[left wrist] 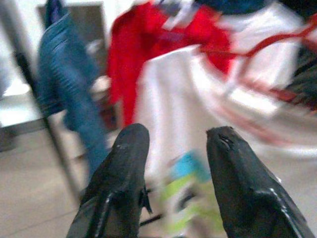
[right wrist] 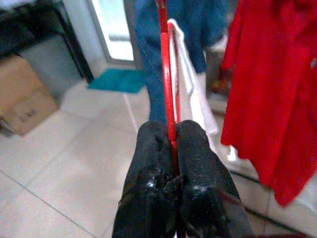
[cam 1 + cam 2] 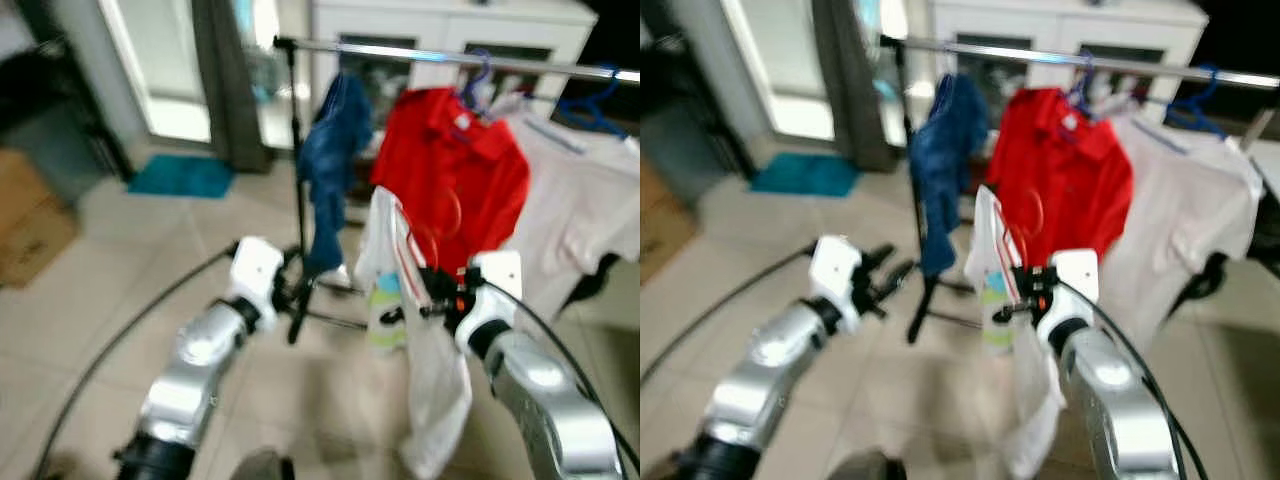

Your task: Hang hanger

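My right gripper (image 2: 172, 144) clamped red hanger (image 2: 166, 74) carrying white garment (image 3: 425, 380), below and before clothes rail (image 3: 450, 57). My left gripper (image 1: 173, 148) parted, empty, beside rail's upright pole (image 3: 297, 190). Rail held jeans (image 3: 330, 170), red shirt (image 3: 460, 180), white shirt (image 3: 580, 210). Floor: beige tile (image 3: 130, 300); teal mat (image 3: 180, 176) and cardboard box (image 2: 25, 94) left of rail.

Red wire hanger (image 2: 167, 84) carrying white garment (image 3: 425, 370), upright, below the rail (image 3: 450, 58), pinched between black fingers (image 2: 198, 163)

Red hanger (image 2: 166, 74): thin glossy plastic. Right tool (image 2: 173, 144) fingers: matt black, rough-textured. White shirt (image 3: 425, 400): soft cloth. Rail (image 3: 450, 57): shiny metal. Floor (image 3: 150, 230): smooth tile. Box (image 2: 25, 94): matt cardboard.
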Controlling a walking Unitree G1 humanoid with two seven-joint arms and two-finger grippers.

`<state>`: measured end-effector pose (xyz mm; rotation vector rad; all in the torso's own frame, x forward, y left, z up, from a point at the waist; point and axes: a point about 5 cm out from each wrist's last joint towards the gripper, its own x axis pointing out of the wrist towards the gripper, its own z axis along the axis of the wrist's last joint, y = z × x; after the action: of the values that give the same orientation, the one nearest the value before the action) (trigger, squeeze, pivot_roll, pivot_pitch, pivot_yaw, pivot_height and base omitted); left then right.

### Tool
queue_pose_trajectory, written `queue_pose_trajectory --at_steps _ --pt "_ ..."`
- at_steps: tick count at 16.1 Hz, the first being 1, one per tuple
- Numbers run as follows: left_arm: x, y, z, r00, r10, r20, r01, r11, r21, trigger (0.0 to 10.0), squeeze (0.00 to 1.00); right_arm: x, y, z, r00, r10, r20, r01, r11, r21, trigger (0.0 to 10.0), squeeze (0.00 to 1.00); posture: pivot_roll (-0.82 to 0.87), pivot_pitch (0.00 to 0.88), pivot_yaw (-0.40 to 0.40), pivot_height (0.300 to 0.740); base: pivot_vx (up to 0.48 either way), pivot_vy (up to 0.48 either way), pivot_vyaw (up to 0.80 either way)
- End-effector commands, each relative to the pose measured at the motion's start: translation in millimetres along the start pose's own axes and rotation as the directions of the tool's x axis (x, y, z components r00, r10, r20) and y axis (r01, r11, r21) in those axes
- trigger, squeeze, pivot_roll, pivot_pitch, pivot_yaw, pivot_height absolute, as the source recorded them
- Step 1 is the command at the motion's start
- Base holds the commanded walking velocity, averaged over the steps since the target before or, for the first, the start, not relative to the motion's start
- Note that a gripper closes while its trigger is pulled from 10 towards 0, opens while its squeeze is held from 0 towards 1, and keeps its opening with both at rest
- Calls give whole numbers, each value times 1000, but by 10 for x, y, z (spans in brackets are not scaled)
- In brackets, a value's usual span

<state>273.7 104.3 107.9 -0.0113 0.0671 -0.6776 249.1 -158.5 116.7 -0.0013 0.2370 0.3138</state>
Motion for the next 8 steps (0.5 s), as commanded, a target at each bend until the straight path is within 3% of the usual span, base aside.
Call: queue_pose_trajectory --at_steps 1,3,5,8 --pt "64 14 159 995 -62 82 65 997 -29 10000 1000 35 44 175 996 42 76 -39 999 -31 0 0 20 0 5 740 0 0 0" --pt "151 45 209 990 -82 115 92 992 -81 10000 1000 55 87 292 993 68 98 -60 995 -83 0 0 17 0 5 740 0 0 0" --pt "269 76 296 985 -109 134 121 989 -90 10000 1000 54 175 464 982 110 154 -90 987 -132 0 0 16 0 6 740 0 0 0" --pt "367 126 381 980 -134 150 146 987 -71 10000 1000 51 200 519 976 134 175 -96 973 -208 0 0 5 0 19 740 0 0 0"
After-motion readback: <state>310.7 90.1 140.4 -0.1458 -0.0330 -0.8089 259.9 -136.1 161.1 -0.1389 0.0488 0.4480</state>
